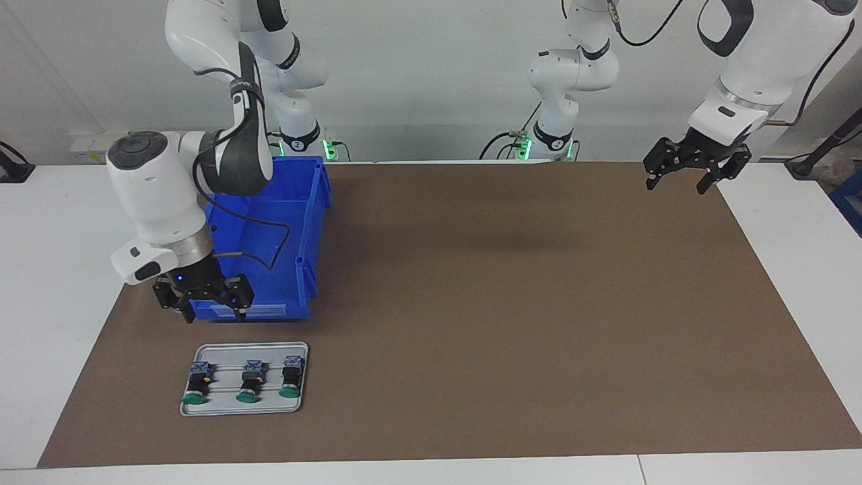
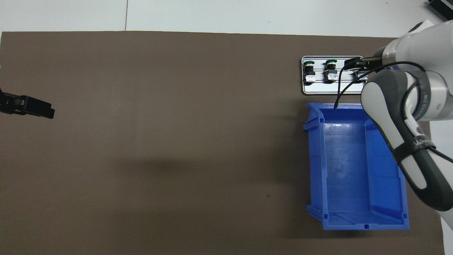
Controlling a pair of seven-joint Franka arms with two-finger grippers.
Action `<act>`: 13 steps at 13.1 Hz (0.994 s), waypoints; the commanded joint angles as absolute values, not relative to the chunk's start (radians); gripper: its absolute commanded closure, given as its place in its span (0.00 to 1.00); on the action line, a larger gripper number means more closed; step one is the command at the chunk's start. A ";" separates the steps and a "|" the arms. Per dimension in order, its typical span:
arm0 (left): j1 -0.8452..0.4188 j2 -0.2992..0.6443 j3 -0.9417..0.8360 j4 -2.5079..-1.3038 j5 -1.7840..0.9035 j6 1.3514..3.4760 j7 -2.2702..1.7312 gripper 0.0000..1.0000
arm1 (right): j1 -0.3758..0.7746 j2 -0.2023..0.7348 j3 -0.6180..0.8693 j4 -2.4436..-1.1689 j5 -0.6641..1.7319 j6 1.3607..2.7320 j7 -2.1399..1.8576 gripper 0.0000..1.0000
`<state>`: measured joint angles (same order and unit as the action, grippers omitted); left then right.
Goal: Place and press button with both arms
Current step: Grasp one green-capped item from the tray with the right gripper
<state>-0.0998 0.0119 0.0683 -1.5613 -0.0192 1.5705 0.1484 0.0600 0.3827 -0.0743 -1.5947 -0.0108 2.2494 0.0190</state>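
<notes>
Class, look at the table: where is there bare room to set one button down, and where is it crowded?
The widest bare stretch is the brown mat between the blue bin and the left tool, which waits raised at its own end. It is crowded at the right arm's end: the tray of three buttons, the bin, and the right tool raised over the tray's end.

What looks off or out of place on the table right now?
Nothing stands out. Three buttons lie in a neat row on the metal tray, and the blue bin sits upright and undamaged on the brown mat.
</notes>
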 commanded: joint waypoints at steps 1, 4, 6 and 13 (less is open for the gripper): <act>-0.091 0.000 0.061 -1.565 -0.003 1.565 0.156 0.00 | 0.049 0.428 -0.071 -1.629 0.005 2.360 0.011 0.12; -0.092 0.002 0.061 -1.565 -0.003 1.563 0.156 0.00 | 0.048 0.518 -0.071 -1.643 0.003 2.482 0.009 0.18; -0.091 0.000 0.061 -1.565 -0.003 1.565 0.156 0.00 | 0.048 0.554 -0.071 -1.641 0.006 2.528 0.011 0.19; -0.091 0.000 0.060 -1.565 -0.003 1.565 0.156 0.00 | 0.057 0.620 -0.069 -1.638 0.063 2.608 0.012 0.19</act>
<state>-0.0998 0.0119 0.0682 -1.5613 -0.0192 1.5705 0.1484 0.0591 0.5961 -0.0749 -1.6398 0.0414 2.5662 0.0190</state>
